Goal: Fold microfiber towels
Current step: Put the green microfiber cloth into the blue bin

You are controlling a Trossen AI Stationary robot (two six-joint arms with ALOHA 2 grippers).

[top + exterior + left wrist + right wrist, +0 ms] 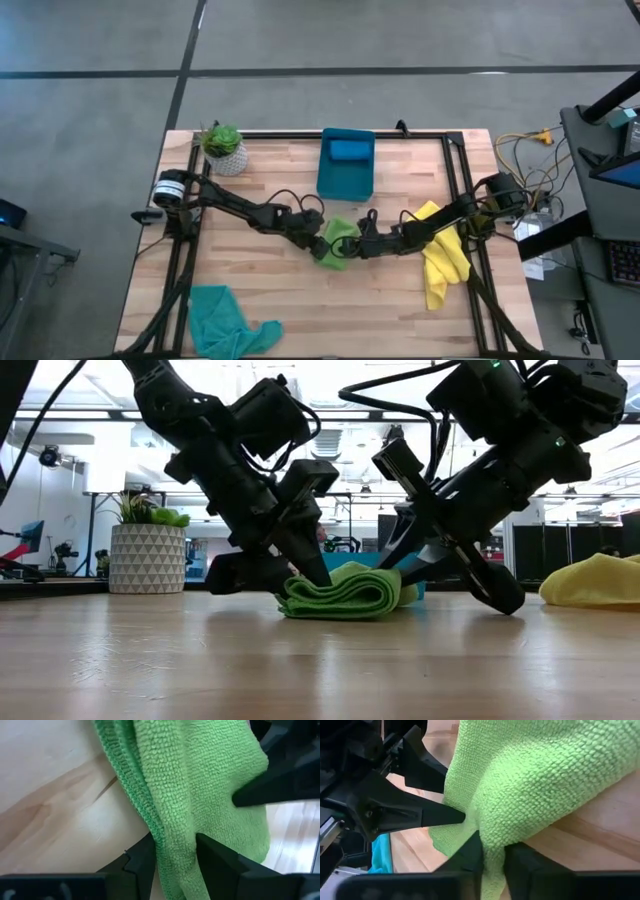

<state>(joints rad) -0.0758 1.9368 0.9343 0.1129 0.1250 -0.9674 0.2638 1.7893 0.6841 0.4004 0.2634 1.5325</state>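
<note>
While the left gripper [172,857] pinches one edge of the folded green towel [336,243], the right gripper [492,855] pinches the opposite edge, the towel lying between them on the table [280,290].

Overhead, table-level, two close wrist views

lime green towel [335,243] folded mid-table; yellow towel [443,260] crumpled right; teal towel [225,320] front-left

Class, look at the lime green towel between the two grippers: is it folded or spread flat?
Folded. The lime green towel lies in stacked layers in the low view, pinched by left gripper and right gripper.
</note>
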